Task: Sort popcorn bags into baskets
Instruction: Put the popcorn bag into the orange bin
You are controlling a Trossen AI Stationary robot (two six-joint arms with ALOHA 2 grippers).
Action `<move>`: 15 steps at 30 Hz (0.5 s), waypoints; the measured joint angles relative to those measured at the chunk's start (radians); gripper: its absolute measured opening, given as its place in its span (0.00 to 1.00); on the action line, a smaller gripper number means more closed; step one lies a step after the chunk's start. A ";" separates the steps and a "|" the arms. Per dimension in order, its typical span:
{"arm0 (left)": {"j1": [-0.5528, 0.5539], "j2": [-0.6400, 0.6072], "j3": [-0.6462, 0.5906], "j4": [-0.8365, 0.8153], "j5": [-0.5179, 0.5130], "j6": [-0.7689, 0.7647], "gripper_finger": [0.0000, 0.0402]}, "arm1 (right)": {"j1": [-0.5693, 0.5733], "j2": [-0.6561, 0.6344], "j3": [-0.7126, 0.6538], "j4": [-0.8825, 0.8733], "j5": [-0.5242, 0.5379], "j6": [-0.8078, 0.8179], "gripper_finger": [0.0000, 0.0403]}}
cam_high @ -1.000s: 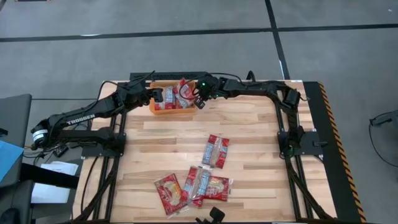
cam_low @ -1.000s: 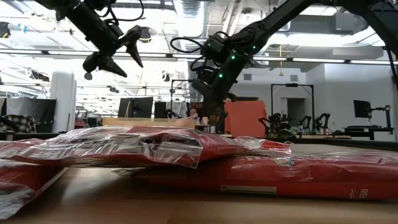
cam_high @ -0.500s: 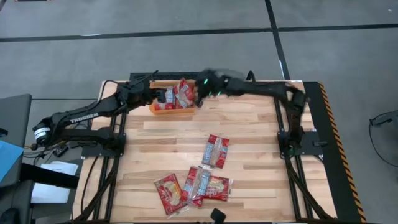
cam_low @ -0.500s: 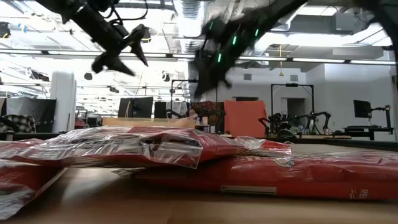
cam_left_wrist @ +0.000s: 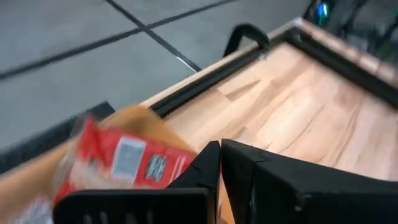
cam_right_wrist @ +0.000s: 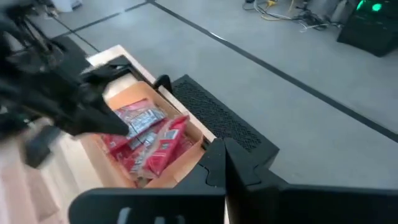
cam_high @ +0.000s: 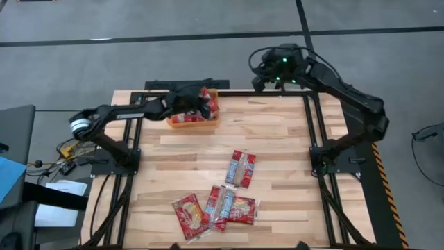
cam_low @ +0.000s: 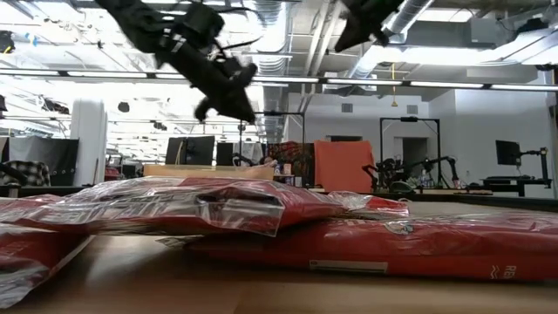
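The tabletop (cam_high: 277,139) is pale butcher-block wood in long strips, bordered by a black metal frame. The basket (cam_high: 182,123) is a shallow rectangular bin of translucent orange plastic with low walls; it sits at the far edge, toward the far-left corner, its long axis along that edge. Several bags (cam_high: 207,102) lie in it: flat, glossy red film packets with silver-grey panels, crumpled and overlapping, so their count cannot be made out. The left arm covers much of the basket from above.

Four loose bags lie on the near half of the tabletop. One (cam_high: 240,168) lies alone near the centre, its long axis running roughly near-to-far. Three more (cam_high: 214,208) overlap in a cluster by the near edge, long axes mixed; in the low view they fill the foreground as wrinkled red film (cam_low: 261,214), hiding all but the basket's upper edge.

The left gripper (cam_high: 202,107) is over the basket, fingers clenched together with nothing seen between them; its wrist view is blurred. The right gripper (cam_high: 257,75) hangs beyond the far edge, off the tabletop, fingers likewise pressed together and empty.
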 joint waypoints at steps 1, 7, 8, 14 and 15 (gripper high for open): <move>-0.005 0.035 0.035 -0.016 0.000 0.034 0.00 | 0.001 -0.013 0.000 -0.011 -0.001 0.001 0.02; -0.034 0.214 0.223 -0.154 -0.020 0.161 0.00 | 0.004 -0.038 0.000 -0.060 0.024 0.000 0.02; -0.042 0.239 0.240 -0.176 -0.031 0.186 0.00 | 0.003 -0.038 0.000 -0.072 0.025 0.000 0.02; -0.072 0.311 0.291 -0.290 -0.107 0.191 0.00 | -0.002 -0.033 -0.001 -0.086 0.023 -0.008 0.02; -0.072 0.312 0.291 -0.323 -0.105 0.178 0.00 | -0.003 -0.032 -0.001 -0.091 0.024 -0.012 0.02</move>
